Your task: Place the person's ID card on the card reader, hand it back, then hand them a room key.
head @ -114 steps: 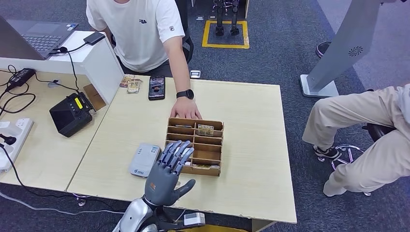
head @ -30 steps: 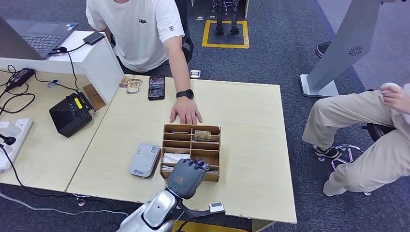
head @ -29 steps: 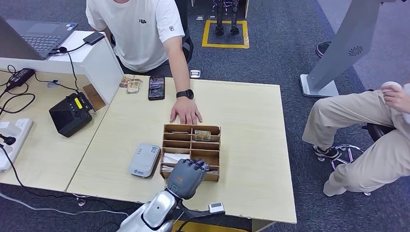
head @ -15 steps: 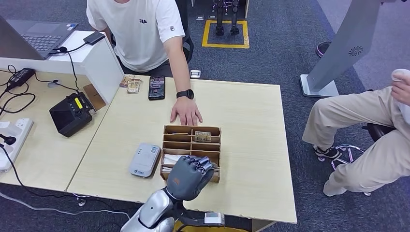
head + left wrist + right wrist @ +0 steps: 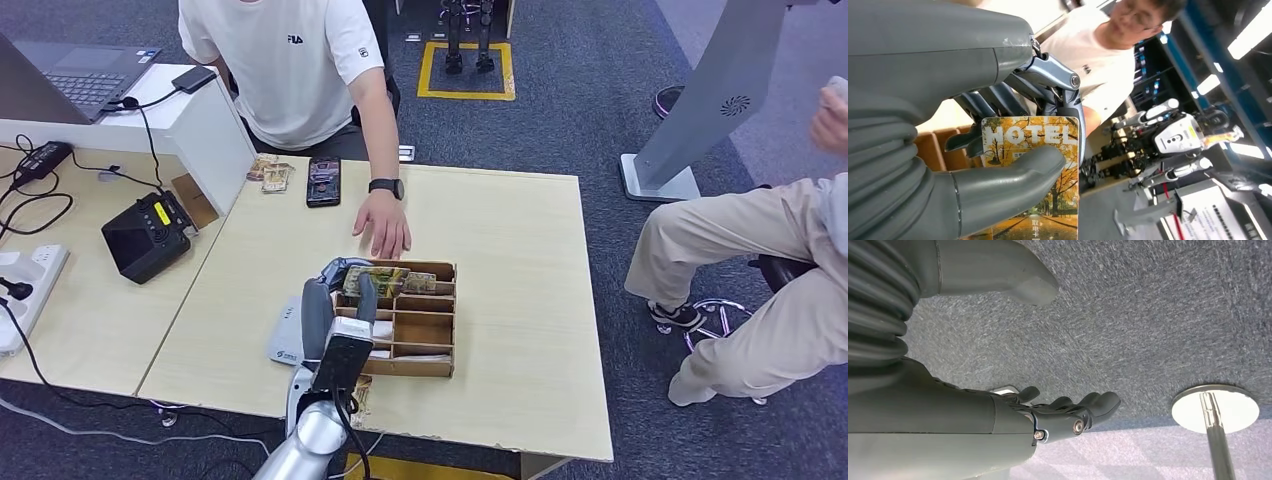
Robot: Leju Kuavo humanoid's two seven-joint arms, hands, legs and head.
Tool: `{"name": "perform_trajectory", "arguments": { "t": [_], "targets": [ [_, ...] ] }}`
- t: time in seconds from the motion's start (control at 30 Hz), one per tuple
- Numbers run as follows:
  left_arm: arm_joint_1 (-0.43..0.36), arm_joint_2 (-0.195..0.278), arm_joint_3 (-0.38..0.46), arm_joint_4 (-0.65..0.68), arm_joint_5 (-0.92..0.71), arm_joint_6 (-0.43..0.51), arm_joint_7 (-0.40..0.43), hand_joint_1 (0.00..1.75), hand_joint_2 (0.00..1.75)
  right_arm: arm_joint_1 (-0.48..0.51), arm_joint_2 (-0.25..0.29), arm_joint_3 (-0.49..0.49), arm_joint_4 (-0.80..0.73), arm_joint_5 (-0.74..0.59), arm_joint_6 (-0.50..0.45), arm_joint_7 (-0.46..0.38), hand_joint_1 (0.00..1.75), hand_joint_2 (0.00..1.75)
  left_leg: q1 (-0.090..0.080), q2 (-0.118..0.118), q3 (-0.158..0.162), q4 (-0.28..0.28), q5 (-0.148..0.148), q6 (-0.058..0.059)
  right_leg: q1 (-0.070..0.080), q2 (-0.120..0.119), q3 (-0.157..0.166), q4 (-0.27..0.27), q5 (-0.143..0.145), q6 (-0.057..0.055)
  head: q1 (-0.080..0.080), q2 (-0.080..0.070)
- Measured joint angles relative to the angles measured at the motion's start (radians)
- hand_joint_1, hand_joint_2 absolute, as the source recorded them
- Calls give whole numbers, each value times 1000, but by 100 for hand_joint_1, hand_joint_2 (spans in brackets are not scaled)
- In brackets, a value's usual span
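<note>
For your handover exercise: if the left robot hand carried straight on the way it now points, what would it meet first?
Most likely the person's hand resting on the table just beyond the wooden organizer. The left robot hand holds the hotel key card towards it; depth is uncertain.

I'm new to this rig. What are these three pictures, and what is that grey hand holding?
They show a humanoid robot with two arms. The head view looks down from the robot's body at a pale wooden table where a person in a white T-shirt sits opposite. On it lie a brown wooden compartment box, a grey-white card reader and a black phone. The other two pictures come from cameras at the wrists. The left hand pinches an orange card printed "HOTEL", the room key. The right hand hangs over carpet, holding nothing.
</note>
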Motion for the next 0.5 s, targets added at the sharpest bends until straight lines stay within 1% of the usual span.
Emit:
{"name": "perform_trajectory", "arguments": {
  "t": [0.1,0.3,0.4,0.5],
  "targets": [
    [-53,2,0,-11,91,-35,26,175,175,0,1,0,-2,5,0,-1,0,175,0,0,0,0,0,0,0,0,0,0,0,0,0,0],
    [-202,16,1,11,245,-92,92,175,175,-1,1,0,-6,32,0,-5,0,175,0,-1,0,0,0,0,0,-1,0,0,1,0,0,0],
    [-271,22,6,52,282,-93,123,175,175,-2,1,0,-8,40,0,-11,0,175,0,-1,0,0,1,0,0,-1,0,0,1,0,0,0],
    [-339,28,12,115,286,-65,139,175,175,-2,1,0,-8,47,0,-19,0,175,0,-1,0,0,1,0,0,0,0,0,1,0,0,0]
  ]
}}
